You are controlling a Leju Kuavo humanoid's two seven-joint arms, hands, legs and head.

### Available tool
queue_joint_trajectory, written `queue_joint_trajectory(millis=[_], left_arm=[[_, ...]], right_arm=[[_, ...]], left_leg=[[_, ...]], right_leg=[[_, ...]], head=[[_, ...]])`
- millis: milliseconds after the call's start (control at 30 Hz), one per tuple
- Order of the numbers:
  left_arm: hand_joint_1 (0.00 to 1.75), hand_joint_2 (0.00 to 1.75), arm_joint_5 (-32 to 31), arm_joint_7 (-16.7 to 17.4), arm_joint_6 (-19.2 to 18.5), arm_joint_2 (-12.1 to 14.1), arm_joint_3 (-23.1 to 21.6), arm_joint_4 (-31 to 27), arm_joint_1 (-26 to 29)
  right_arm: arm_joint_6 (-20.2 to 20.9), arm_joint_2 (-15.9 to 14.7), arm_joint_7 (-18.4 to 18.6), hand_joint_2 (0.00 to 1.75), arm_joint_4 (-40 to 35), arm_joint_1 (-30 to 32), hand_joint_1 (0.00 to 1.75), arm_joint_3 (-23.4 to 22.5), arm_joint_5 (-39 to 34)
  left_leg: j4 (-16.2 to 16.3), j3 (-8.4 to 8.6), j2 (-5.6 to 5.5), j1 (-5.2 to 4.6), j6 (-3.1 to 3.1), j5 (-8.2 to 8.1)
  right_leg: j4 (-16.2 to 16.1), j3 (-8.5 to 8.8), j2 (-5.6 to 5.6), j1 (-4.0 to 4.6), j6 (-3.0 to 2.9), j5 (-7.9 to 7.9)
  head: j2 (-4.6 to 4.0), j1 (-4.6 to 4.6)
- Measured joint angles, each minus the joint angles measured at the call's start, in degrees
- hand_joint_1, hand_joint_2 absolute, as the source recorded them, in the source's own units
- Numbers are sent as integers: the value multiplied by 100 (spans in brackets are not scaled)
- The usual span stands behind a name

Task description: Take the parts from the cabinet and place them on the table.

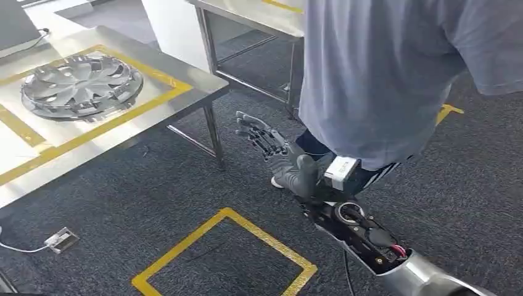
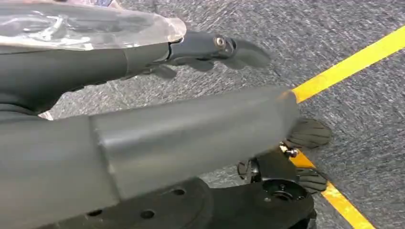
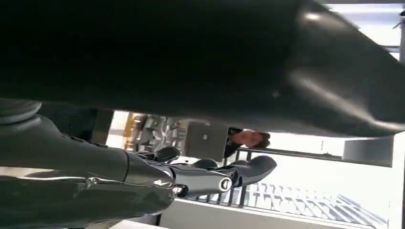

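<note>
A silver wheel cover (image 1: 80, 83) lies flat inside a yellow-taped outline on the steel table (image 1: 185, 86) at the left. My right hand (image 1: 271, 148) reaches forward over the dark carpet to the right of that table, fingers stretched out and apart, holding nothing. In the right wrist view the same right hand (image 3: 205, 179) has its fingers straight with nothing between them. My left hand (image 2: 200, 119) hangs over the carpet, its fingers (image 2: 224, 47) apart and nothing in its grasp.
A person in a grey shirt (image 1: 395, 74) stands close behind my right hand. A second steel table (image 1: 259, 15) stands at the back. A yellow tape square (image 1: 225, 259) marks the carpet in front. A small box with a cable (image 1: 60, 239) lies at lower left.
</note>
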Motion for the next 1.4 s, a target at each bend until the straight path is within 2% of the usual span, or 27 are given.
queue_joint_trajectory(millis=[67, 100, 200, 233, 267, 333, 367, 400, 533, 567, 600, 633, 700, 733, 767, 800, 867, 900, 933, 1067, 1133, 1200, 1233, 1267, 1300, 1367, 1400], left_arm=[[0, 0, 2, 2, -2, -24, 0, 0, -8], [0, 0, 4, 0, 0, -22, 0, 0, -4], [0, 0, 7, 2, -2, -15, -2, 0, 15], [0, 0, 13, 0, -2, -9, 0, 0, 19], [0, 0, 15, 2, -2, -7, 0, 2, 23], [0, 0, 33, 2, -9, -9, 0, 0, 17], [0, 0, 41, 2, -22, -11, 0, 0, 13], [0, 0, 50, 0, -35, -11, 0, 0, 14], [0, 0, 77, 0, -44, -9, 0, 0, 16], [0, 0, 81, 2, -44, -7, 0, 0, 13], [0, 0, 83, 2, -44, 0, 0, 0, 14], [0, 0, 83, 2, -46, 0, -2, 0, 17], [0, 0, 85, 0, -46, 2, -2, 0, 24], [0, 0, 87, 2, -46, 2, -2, 0, 34], [0, 0, 90, 2, -46, 2, -2, 0, 43], [0, 0, 96, 2, -46, 2, -2, 0, 41], [0, 0, 107, 2, -42, 20, -2, 0, 39], [0, 0, 118, 0, -42, 26, -2, 0, 38], [0, 0, 124, 0, -42, 26, -2, 0, 38], [0, 0, 138, 2, -42, 13, -2, 0, 6], [0, 0, 151, 2, -33, 9, -2, 0, 7], [0, 0, 168, 2, -31, 15, -2, 0, 23], [0, 0, 177, 2, -15, 20, -2, 2, 29], [0, 0, 184, 2, -13, 24, -2, 0, 31], [0, 0, 186, 2, -13, 24, -2, 0, 30], [0, 0, 186, 2, -13, 24, -2, 0, 29], [0, 0, 188, 2, -13, 20, -2, 0, 29]], right_arm=[[-22, -9, 2, 0, -44, 24, 0, -9, 15], [-22, -15, 0, 0, -61, 11, 0, -13, 15], [-24, -28, 2, 0, -76, 27, 0, -11, 20], [-28, -42, 2, 0, -76, 37, 0, -11, 20], [-31, -53, 2, 0, -76, 46, 0, -13, 20], [-31, -59, 2, 0, -79, 44, 0, -13, 20], [-31, -59, 2, 0, -85, 42, 0, -13, 20], [-33, -59, 0, 0, -92, 36, 0, -15, 20], [-35, -59, -4, 0, -94, 36, 0, -15, 22], [-35, -59, -4, 0, -96, 31, 0, -15, 20], [-35, -59, -9, 0, -103, 22, 0, -11, 22], [-35, -59, -4, 0, -101, 6, 0, -11, 22], [-35, -59, -2, 0, -96, 5, 0, -7, 22], [-37, -59, -2, 0, -83, 8, 0, -7, 22], [-37, -59, 0, 0, -74, 11, 0, -7, 22], [-39, -61, 0, 0, -74, 11, 0, -7, 33], [-61, -59, 4, 0, -74, 10, 0, -9, 78], [-81, -59, 4, 0, -76, 10, 0, -13, 96], [-90, -61, 4, 0, -76, 8, 0, -24, 103], [-103, -70, 4, 0, -76, 16, 0, -61, 116], [-120, -87, -2, 0, -85, 20, 0, -96, 127], [-151, -116, -4, 0, -92, 54, 0, -162, 129], [-162, -148, 2, 0, -94, 83, 0, -194, 129], [-175, -173, 9, 0, -109, 126, 0, -229, 129], [-197, -203, 11, 0, -144, 171, 0, -273, 129], [-218, -254, -7, 0, -228, 219, 0, -376, 127], [-221, -273, -15, 0, -282, 220, 0, -437, 111]], left_leg=[[-71, 23, 101, 44, 92, 49], [-77, 26, 133, 34, 141, 48], [-75, 17, 255, -8, 172, 42], [-72, 15, 302, -16, 173, 41], [-72, 20, 342, -21, 176, 38], [-65, 34, 410, -31, 170, 30], [-63, 49, 441, -34, 163, 19], [-61, 58, 465, -50, 146, 8], [-69, 67, 595, -82, 46, 7], [-42, 57, 619, -83, 15, -25], [120, 6, 454, -54, -27, -163], [498, -160, 333, -51, -58, -396], [1446, -604, 268, -28, -94, -819], [1751, -755, 253, -28, -107, -885], [1784, -784, 248, -23, -111, -807], [1532, -681, 243, -11, -110, -607], [531, -226, 177, 16, -89, -84], [117, -39, 35, 34, -83, 60], [-44, 12, -90, 28, -66, 4], [-59, 2, 71, 30, 84, 38], [-70, 13, 141, 20, 150, 46], [-68, 10, 228, -7, 172, 38], [-65, 8, 273, -14, 183, 31], [-63, 12, 313, -17, 184, 29], [-61, 16, 344, -18, 187, 25], [-50, 34, 414, -19, 168, 7], [-43, 47, 448, -28, 146, -10]], right_leg=[[38, -23, -4, -9, 58, -39], [284, -120, -233, 19, 79, -220], [1724, -778, -440, 2, 129, -893], [2006, -908, -451, 2, 132, -952], [1948, -878, -454, 2, 126, -858], [1100, -443, -492, 6, 91, -405], [522, -137, -573, 15, 59, -172], [73, 76, -834, 58, 10, -140], [39, 44, -649, 101, -100, -99], [-25, 82, -603, 58, -148, -56], [-41, 82, -566, 42, -159, -36], [-41, 67, -537, 37, -175, -26], [-40, 49, -461, 40, -200, -14], [-37, 46, -410, 40, -201, -13], [-36, 49, -349, 37, -200, -12], [-34, 53, -291, 35, -198, -11], [-20, 66, -179, 25, -186, -12], [-8, 58, -140, 22, -168, -18], [37, 11, -97, 60, -119, -31], [30, -34, 25, 31, 13, -17], [469, -207, -324, 40, 48, -317], [1485, -672, -417, 20, 82, -786], [1839, -836, -431, 13, 92, -893], [1915, -871, -441, 9, 96, -866], [1740, -782, -453, 5, 91, -730], [779, -299, -529, 9, 56, -249], [271, -31, -689, 22, 20, -68]], head=[[0, 2], [0, 24], [0, 31], [0, 31], [0, 31], [0, 31], [0, 31], [0, 33], [0, 28], [0, 28], [0, 24], [0, 11], [0, 0], [0, 0], [0, -4], [0, -4], [0, -4], [0, -4], [0, -4], [0, 7], [0, 26], [0, 28], [0, 28], [0, 28], [0, 28], [0, 28], [0, 28]])
